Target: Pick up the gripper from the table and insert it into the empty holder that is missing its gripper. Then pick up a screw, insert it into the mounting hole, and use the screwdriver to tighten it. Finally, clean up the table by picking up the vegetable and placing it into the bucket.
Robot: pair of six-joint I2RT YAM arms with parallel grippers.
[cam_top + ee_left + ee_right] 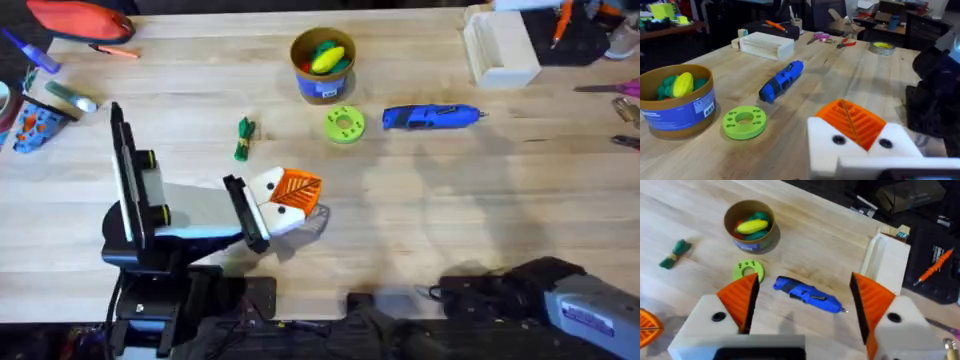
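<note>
With my right end effector (802, 312) spread wide and empty above the screwdriver (430, 117), which lies on the surface (420, 210) just beside the lime-green disc (344, 124), I should descend squarely over its fat body before closing.

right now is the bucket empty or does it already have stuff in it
Not empty. The bucket stands upright holding a yellow corn-like toy and green pieces. The vegetable lies outside on the table.
</note>
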